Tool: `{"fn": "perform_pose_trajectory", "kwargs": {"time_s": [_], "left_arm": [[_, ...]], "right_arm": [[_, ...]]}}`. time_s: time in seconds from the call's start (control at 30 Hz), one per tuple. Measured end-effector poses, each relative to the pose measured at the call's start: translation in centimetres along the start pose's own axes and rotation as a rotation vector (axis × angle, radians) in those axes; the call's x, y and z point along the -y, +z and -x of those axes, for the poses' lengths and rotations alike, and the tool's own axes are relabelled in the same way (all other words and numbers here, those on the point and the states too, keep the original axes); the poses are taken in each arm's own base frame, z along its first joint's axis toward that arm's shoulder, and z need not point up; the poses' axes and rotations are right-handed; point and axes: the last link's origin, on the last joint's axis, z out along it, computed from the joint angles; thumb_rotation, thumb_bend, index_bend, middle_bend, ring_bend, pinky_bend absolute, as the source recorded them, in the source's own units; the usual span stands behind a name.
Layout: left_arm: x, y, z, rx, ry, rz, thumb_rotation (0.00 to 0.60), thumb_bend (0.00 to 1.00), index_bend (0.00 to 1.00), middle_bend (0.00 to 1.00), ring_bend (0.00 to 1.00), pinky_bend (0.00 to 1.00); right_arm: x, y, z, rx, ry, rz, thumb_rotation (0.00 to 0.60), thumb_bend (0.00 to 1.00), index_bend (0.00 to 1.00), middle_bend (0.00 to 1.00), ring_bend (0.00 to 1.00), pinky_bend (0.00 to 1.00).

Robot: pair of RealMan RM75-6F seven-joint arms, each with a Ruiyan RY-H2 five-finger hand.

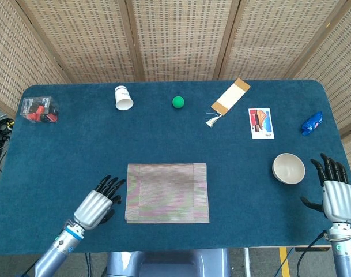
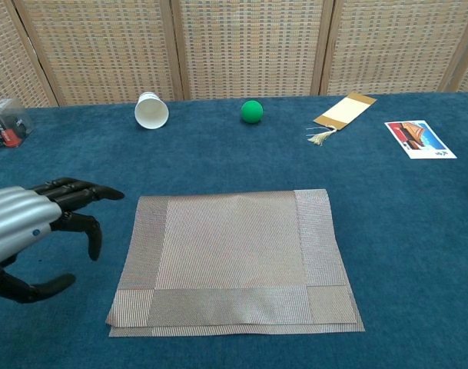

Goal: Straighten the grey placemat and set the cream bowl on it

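— What lies round the grey placemat (image 2: pixel 234 261)?

— Little close by. It sits near the front edge of the blue surface (image 1: pixel 163 138), folded over so a doubled layer shows along its front and right sides. Along the far edge lie a tipped white paper cup (image 1: pixel 123 97), a green ball (image 1: pixel 178 102), a tasselled bookmark (image 1: pixel 229 96), a picture card (image 1: pixel 260 123) and a blue wrapper (image 1: pixel 312 123); a clear box with red contents (image 1: pixel 38 109) sits at the far left corner.

— And the cream bowl (image 1: pixel 288 168)?

— Upright near the right edge, well apart from the mat, with bare cloth between.

— The hands?

— The left hand (image 1: pixel 97 205) hovers just beside the mat's left edge, fingers (image 2: pixel 80 192) spread, holding nothing. The right hand (image 1: pixel 335 193) is just right of the bowl, fingers apart, empty.
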Motion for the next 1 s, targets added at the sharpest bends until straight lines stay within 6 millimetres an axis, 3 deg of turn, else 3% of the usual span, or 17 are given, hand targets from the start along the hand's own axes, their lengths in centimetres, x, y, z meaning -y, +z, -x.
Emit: {"fn": "perform_pose_trajectory", "kwargs": {"time_s": [0.3,0.6,1.0], "left_arm": [[-1.9,0.2,1.8,0.051,0.021,0.041,0.600,0.41,0.48,0.00,0.00,0.00],[-1.3,-0.6,3.3,0.087,0.049,0.030,0.600,0.40,0.48,0.00,0.00,0.00],[-2.1,-0.2,3.9,0.078,0.048,0.051,0.600,0.40,0.47,0.00,0.00,0.00]], "right_arm": [[-0.1,0.0,-0.3,0.005,0.029,0.006,0.600,0.21,0.16,0.00,0.00,0.00],[0.0,0.0,-0.2,0.012,0.033,0.004,0.600,0.21,0.15,0.00,0.00,0.00],[-0.2,0.1,0.0,0.025,0.039,0.014,0.600,0.21,0.15,0.00,0.00,0.00]]}}
